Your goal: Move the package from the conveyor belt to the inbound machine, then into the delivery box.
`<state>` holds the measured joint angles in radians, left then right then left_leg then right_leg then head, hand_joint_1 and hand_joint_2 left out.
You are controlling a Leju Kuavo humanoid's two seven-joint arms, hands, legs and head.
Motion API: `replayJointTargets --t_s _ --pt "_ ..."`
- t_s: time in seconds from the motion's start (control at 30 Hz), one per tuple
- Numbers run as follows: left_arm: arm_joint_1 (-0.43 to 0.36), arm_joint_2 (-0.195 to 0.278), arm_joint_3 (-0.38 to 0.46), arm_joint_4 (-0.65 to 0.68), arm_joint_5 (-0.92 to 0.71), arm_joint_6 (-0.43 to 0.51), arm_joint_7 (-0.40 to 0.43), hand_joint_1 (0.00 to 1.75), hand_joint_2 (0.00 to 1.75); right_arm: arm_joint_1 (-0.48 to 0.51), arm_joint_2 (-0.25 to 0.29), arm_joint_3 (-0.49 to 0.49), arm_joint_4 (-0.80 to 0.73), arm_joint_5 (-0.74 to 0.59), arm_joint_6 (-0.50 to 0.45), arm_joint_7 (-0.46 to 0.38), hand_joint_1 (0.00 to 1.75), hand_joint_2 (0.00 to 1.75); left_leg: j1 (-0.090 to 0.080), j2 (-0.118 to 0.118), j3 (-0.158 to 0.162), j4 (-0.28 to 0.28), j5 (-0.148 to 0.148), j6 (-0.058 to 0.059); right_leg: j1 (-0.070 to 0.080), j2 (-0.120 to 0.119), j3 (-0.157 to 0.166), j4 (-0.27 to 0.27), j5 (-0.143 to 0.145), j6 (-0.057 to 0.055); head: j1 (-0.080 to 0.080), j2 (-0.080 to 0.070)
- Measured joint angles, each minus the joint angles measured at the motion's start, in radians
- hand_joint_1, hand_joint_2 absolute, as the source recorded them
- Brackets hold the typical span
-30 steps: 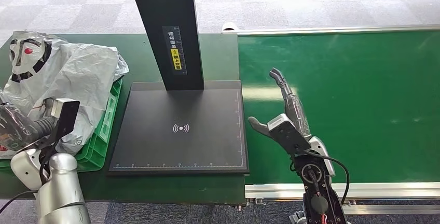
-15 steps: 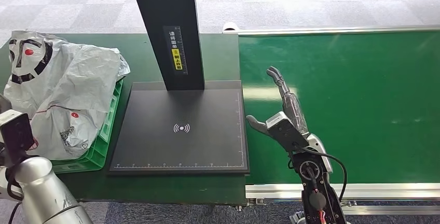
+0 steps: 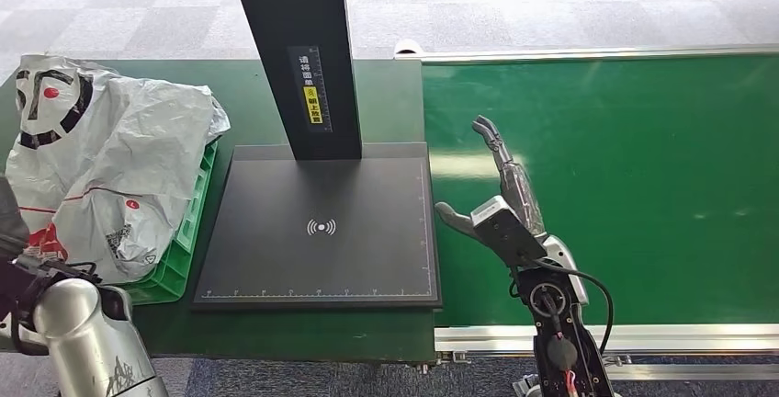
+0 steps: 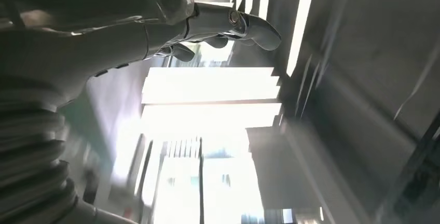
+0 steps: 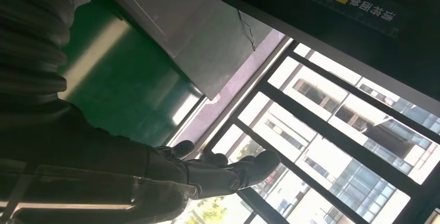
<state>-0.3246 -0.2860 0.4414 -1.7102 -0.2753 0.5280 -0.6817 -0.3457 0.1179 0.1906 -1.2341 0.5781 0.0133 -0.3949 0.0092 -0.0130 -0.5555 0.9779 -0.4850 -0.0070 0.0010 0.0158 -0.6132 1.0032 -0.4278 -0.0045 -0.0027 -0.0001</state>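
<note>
The package (image 3: pixel 110 158), a crumpled grey-white plastic bag with red and black print, lies in the green crate (image 3: pixel 179 255) at the left of the table. My left arm (image 3: pixel 83 337) comes up at the lower left corner, below the crate and apart from the bag. My left hand (image 4: pixel 155 22) has its fingers stretched out and holds nothing. My right hand (image 3: pixel 505 209) hovers empty with spread fingers over the green conveyor belt (image 3: pixel 625 176), just right of the inbound machine's black platform (image 3: pixel 321 259). In the right wrist view that hand (image 5: pixel 171 177) is also empty.
The machine's black post (image 3: pixel 294 57) rises from the back of the platform. The belt's metal rail (image 3: pixel 606 334) runs along its near edge. Grey carpet floor lies beyond the table.
My left arm has drawn back and down from over the package to the lower left corner; the bag stays in the crate. My right hand has hardly moved.
</note>
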Motion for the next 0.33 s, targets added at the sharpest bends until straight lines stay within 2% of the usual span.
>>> replayJointTargets --t_s 0.07,0.17,0.27,0.33 --pt "0.038 0.032 -0.117 0.018 0.150 -0.189 0.020 0.00 1.75 -0.007 0.000 0.000 0.004 -0.006 0.002 -0.003 0.00 1.75 0.000 0.000 0.000 0.000 0.000 0.000 0.000 0.000 0.000 0.000 0.000 0.000 0.000 0.000" --pt "0.088 0.070 -0.252 0.039 0.239 -0.413 0.041 0.00 1.75 -0.015 0.000 -0.001 0.012 -0.009 0.008 -0.011 0.00 1.75 0.000 0.001 0.000 0.000 0.000 0.000 0.000 0.001 0.000 0.000 0.000 0.000 0.000 0.000" --pt "0.132 0.091 -0.337 0.063 0.291 -0.558 0.079 0.00 1.75 -0.020 0.000 -0.001 0.022 -0.020 0.014 -0.020 0.00 1.75 0.000 0.002 0.000 0.000 0.000 0.000 -0.001 0.001 0.000 0.000 0.000 0.000 0.000 0.000" --pt "0.148 0.098 -0.367 0.079 0.305 -0.607 0.100 0.00 1.75 -0.022 0.000 -0.001 0.026 -0.030 0.017 -0.023 0.00 1.75 0.000 0.001 0.000 0.000 0.000 0.000 0.000 0.001 0.000 0.000 0.000 0.000 0.000 0.000"
